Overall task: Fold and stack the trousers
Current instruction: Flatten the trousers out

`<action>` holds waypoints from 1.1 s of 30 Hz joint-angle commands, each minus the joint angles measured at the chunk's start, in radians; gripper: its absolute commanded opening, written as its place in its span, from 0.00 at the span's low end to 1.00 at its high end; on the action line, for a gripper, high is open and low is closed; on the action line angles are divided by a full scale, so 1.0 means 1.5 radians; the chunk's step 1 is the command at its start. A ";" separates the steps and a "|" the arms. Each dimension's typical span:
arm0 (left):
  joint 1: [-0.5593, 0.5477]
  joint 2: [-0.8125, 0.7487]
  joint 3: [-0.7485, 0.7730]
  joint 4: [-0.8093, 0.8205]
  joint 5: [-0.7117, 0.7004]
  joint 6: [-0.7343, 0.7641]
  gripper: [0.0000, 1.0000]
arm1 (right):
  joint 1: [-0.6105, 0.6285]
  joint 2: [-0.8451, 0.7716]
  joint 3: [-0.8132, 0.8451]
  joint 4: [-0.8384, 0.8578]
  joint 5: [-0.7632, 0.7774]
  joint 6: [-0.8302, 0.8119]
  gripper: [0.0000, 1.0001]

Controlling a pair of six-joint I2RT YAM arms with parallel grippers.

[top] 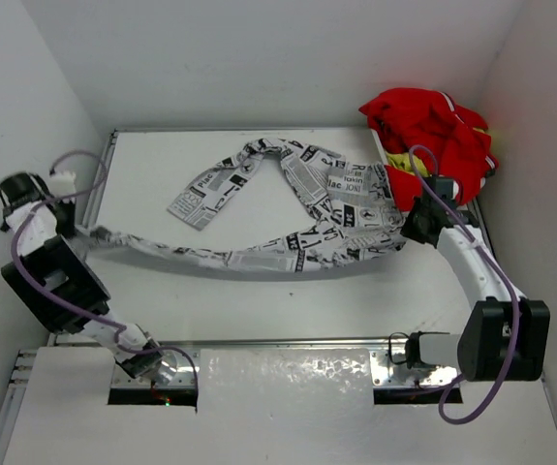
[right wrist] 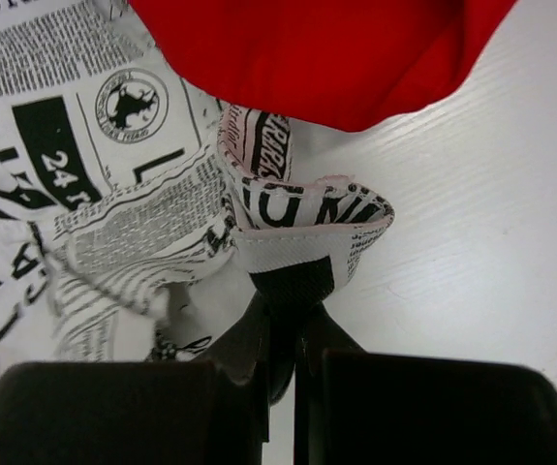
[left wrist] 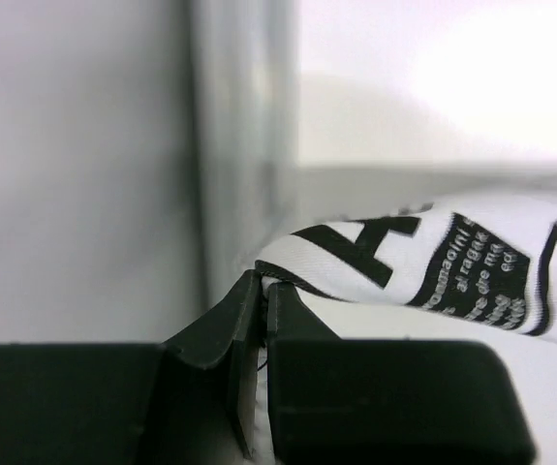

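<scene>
The trousers [top: 297,208], white with black newspaper print, lie spread across the white table. One leg stretches from right to far left, lifted a little; the other loops back to a flat end [top: 193,203]. My left gripper [top: 77,231] is shut on the stretched leg's end at the table's left edge; the wrist view shows the cloth [left wrist: 423,262] pinched at the tips [left wrist: 262,291]. My right gripper [top: 409,231] is shut on the waist end; its wrist view shows the jaws [right wrist: 283,315] pinching a printed hem [right wrist: 307,228].
A red garment [top: 433,140] with yellow and white trim is heaped at the back right, just behind the right gripper; it shows in the right wrist view [right wrist: 326,48]. White walls close the left, back and right. A metal rail [top: 99,184] runs along the left edge.
</scene>
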 commanded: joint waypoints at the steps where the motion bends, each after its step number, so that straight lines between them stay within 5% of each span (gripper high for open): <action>1: -0.048 -0.097 0.136 0.075 0.060 -0.023 0.00 | -0.021 -0.036 0.041 -0.013 0.062 -0.001 0.00; 6: -0.060 -0.132 0.153 -0.003 0.172 0.063 0.00 | -0.067 -0.076 0.019 -0.028 0.100 0.024 0.00; 13: -0.037 -0.171 -0.054 -0.105 0.101 0.226 0.01 | -0.093 -0.107 -0.021 -0.023 0.112 0.003 0.00; 18: 0.005 -0.190 -0.209 -0.199 -0.050 0.384 0.22 | -0.099 -0.100 -0.021 -0.017 0.120 -0.018 0.00; 22: 0.027 -0.193 -0.196 -0.380 -0.076 0.523 0.31 | -0.101 -0.087 -0.018 -0.013 0.116 -0.022 0.00; 29: 0.041 -0.089 0.079 -0.453 0.122 0.441 0.45 | -0.101 -0.055 -0.007 -0.009 0.104 -0.026 0.00; 33: 0.038 -0.003 0.110 -0.322 0.139 0.219 0.51 | -0.103 -0.045 0.006 -0.019 0.104 -0.031 0.00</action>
